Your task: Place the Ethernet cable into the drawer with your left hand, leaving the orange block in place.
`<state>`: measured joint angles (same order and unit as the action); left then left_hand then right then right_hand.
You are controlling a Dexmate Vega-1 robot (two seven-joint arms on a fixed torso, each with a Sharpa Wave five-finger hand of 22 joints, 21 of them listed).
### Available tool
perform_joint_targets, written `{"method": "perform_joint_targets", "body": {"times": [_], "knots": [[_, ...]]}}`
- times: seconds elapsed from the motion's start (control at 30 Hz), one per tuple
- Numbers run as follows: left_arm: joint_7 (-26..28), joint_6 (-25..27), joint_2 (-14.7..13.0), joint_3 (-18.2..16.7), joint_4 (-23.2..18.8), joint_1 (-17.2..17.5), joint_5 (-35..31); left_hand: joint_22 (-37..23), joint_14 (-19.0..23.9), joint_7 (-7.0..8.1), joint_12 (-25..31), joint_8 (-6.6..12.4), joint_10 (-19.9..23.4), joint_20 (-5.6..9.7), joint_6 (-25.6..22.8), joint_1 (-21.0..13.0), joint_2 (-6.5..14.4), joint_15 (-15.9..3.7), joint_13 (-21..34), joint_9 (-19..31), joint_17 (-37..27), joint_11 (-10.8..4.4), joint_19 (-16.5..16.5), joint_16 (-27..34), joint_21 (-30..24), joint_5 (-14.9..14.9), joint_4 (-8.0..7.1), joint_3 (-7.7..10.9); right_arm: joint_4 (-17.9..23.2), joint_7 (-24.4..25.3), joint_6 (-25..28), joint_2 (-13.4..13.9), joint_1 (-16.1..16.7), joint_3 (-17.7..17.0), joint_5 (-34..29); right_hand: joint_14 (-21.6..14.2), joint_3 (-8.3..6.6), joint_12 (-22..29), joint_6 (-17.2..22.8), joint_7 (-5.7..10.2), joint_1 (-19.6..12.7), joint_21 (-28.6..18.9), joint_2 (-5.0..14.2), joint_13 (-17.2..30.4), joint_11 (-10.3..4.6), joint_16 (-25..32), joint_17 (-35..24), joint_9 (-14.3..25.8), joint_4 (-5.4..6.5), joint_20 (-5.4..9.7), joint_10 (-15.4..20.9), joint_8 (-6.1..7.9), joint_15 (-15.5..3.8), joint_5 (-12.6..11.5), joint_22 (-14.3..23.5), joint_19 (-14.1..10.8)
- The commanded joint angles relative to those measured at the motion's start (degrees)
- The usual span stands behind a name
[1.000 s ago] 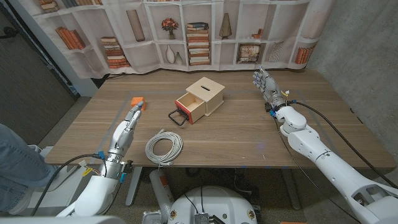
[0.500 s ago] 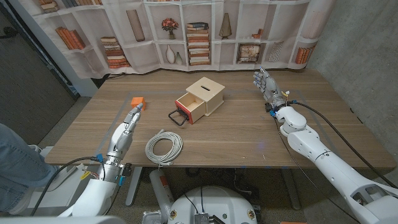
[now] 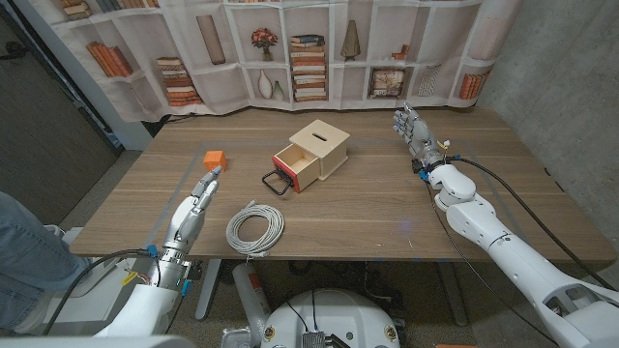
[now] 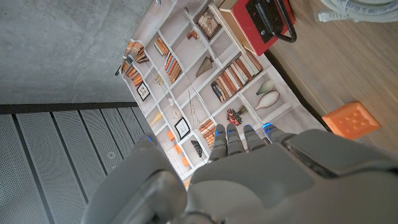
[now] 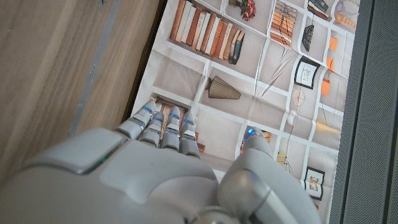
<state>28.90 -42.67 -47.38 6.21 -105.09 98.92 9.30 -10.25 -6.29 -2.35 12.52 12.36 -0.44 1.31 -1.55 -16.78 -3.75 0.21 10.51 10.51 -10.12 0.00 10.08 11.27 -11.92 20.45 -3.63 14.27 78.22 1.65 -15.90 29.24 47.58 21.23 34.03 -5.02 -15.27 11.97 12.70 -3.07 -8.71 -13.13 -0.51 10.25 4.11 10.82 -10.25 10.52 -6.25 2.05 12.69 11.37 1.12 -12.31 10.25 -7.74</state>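
- Fingers of the left hand point(image 3: 201, 189) reach straight out, close together, and grip nothing; they point toward the orange block point(image 3: 215, 157) with a gap between tips and block.
- One Ethernet cable point(image 3: 255, 228), a pale grey coil, lies on the table point(image 3: 387, 208) near its front edge, just beside the left hand on the inner side and apart from it.
- One small wooden box point(image 3: 319, 147) stands beyond the coil toward the table's middle, its single drawer point(image 3: 296, 168) pulled out, red-fronted, with a dark wire handle; the opening faces the cable.
- One orange block sits toward the left-rear of the table, well apart from the coil and the drawer; the left wrist view shows it close under that hand.
- Right hand point(image 3: 413, 131) is held up at the far right side, fingers extended and loosely apart, holding nothing.
- My reading: the reach for the cable is in hand and no grasp is made yet. The left hand is lined up more with the block than with the coil.
- Next, the left hand would need to swing inward over the coil and close on several loops together so they lift as one, keeping off the block.
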Motion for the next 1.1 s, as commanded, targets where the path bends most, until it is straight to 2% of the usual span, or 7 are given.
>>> {"method": "perform_joint_targets", "body": {"times": [0.03,0.67,1.1], "knots": [[0.5,3.0,0.1,-2.3,-2.1,2.9,-1.6,-0.1,0.3,0.0,0.3,0.56,0.5,-0.47,-0.6,-0.8,0.3,0.1,0.2,0.2,-0.2,-0.3,1.4,-0.1,-0.1,0.4,0.25,0.12,-0.8,-0.5,-0.5,-0.3,-0.5,0.3,-0.1,-0.5,0.18,0.0,0.4,0.02,-0.6,0.2,0.1,0.1,0.08,0.0,-0.2,0.1,-0.17,1.81,0.4,-0.25,0.05,0.1,0.3,-0.7],[3.0,12.4,3.3,-6.4,-7.8,5.9,-11.7,-0.1,0.9,0.32,0.3,0.52,1.3,-0.71,-1.2,-2.2,0.6,-0.25,0.2,0.2,-0.1,-1.05,1.1,-0.1,0.0,0.6,0.97,0.4,-2.2,-0.8,-1.0,-0.9,-0.9,0.1,0.3,-0.5,0.26,0.0,0.4,0.06,-0.6,0.3,0.16,0.1,-0.01,0.0,-0.2,0.1,-0.17,1.77,0.5,-0.27,0.13,0.1,0.3,-0.8],[3.6,18.0,5.4,-8.1,-10.5,7.3,-17.7,0.0,2.4,0.57,0.6,0.79,2.9,-0.94,-2.7,-4.3,1.0,-0.74,0.2,0.2,-0.1,-1.53,0.5,0.1,0.0,0.8,2.14,0.94,-4.2,-1.6,-1.0,-1.8,-2.2,0.7,0.2,-0.6,0.32,0.0,0.4,0.08,-0.6,0.5,0.2,0.1,0.02,0.0,-0.2,0.1,-0.18,1.73,0.5,-0.28,0.18,0.2,0.3,-0.8]]}}
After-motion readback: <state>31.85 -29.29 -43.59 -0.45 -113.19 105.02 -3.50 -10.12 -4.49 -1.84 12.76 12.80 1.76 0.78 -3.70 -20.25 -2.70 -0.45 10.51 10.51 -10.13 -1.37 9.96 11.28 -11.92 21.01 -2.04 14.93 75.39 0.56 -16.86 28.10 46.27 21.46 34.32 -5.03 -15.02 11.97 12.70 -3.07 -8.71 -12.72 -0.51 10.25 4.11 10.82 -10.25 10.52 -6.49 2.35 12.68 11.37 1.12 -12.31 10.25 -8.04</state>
